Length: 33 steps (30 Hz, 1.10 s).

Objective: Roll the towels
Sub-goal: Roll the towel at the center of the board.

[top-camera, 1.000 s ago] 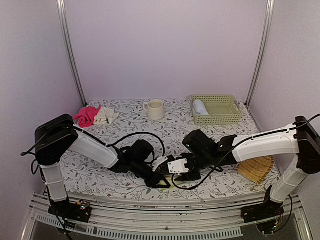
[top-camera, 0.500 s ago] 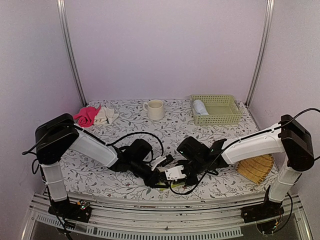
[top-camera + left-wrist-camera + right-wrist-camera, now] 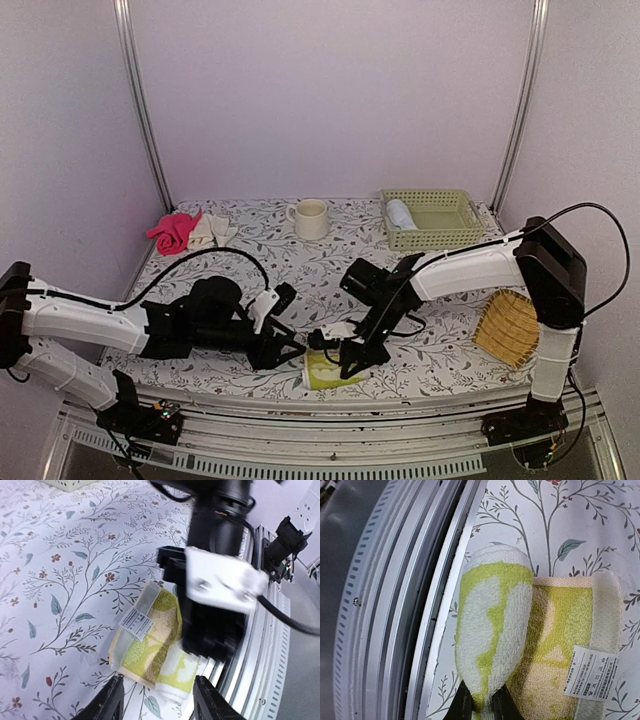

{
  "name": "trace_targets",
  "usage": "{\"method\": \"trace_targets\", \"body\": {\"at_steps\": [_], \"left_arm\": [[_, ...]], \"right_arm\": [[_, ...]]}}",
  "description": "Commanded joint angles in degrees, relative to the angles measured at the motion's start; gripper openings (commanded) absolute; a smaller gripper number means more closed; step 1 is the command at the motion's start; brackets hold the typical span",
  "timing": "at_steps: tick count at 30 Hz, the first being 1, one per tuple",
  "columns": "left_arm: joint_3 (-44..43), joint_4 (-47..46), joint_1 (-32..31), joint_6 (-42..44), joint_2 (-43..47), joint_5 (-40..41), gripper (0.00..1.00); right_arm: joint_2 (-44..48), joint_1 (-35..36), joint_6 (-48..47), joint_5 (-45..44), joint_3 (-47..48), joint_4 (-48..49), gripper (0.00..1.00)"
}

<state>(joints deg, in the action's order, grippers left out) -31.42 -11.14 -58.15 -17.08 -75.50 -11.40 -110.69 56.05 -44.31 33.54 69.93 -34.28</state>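
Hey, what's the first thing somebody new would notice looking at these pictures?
A yellow-green towel, partly rolled, lies at the near edge of the table, with the right pincer shut on its rolled end. The left pincer stands open just to its left. At the far right, a pale rolled towel sits in a green basket.

The towel (image 3: 490,630) is fuzzy terry cloth, its tag (image 3: 591,672) smooth paper.
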Motion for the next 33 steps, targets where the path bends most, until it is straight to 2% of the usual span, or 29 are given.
{"method": "trace_targets", "body": {"at_steps": [1, 3, 7, 17, 23, 26, 30, 32, 33], "left_arm": [[4.32, 1.47, -9.69, 2.87, 5.99, 20.80, 0.48], [4.08, 3.56, -15.88, 4.99, 5.99, 31.16, 0.47], [1.99, 4.35, -22.72, 9.78, 0.77, 35.28, 0.48], [-12.04, 7.04, -23.29, 26.69, -20.12, 38.75, 0.54], [-15.89, 7.85, -23.04, 30.90, -25.74, 35.01, 0.51], [-17.17, 9.11, -22.76, 30.42, -27.88, 32.89, 0.45], [-17.95, 9.83, -22.18, 29.32, -28.68, 30.20, 0.30], [-18.20, 10.54, -21.58, 28.21, -28.16, 27.70, 0.24], [-18.42, 11.07, -21.16, 27.62, -27.87, 26.11, 0.22]], "right_arm": [[-9.83, -5.23, 1.21, 12.48, 7.51, -16.20, 0.06], [-13.94, -6.22, 0.42, 14.37, 11.05, -20.37, 0.06], [-20.00, -6.93, -1.34, 16.15, 14.69, -25.11, 0.06], [-21.27, -6.96, -1.30, 15.68, 15.50, -25.92, 0.07], [-21.75, -7.09, -1.09, 16.02, 15.50, -25.92, 0.08], [-21.74, -7.06, -1.04, 16.12, 15.73, -25.92, 0.08], [-21.25, -7.20, -0.95, 15.66, 16.18, -26.13, 0.11], [-19.88, -7.46, -1.00, 15.42, 16.16, -26.98, 0.17], [-17.93, -7.99, -1.27, 15.04, 16.10, -27.51, 0.25]]}}
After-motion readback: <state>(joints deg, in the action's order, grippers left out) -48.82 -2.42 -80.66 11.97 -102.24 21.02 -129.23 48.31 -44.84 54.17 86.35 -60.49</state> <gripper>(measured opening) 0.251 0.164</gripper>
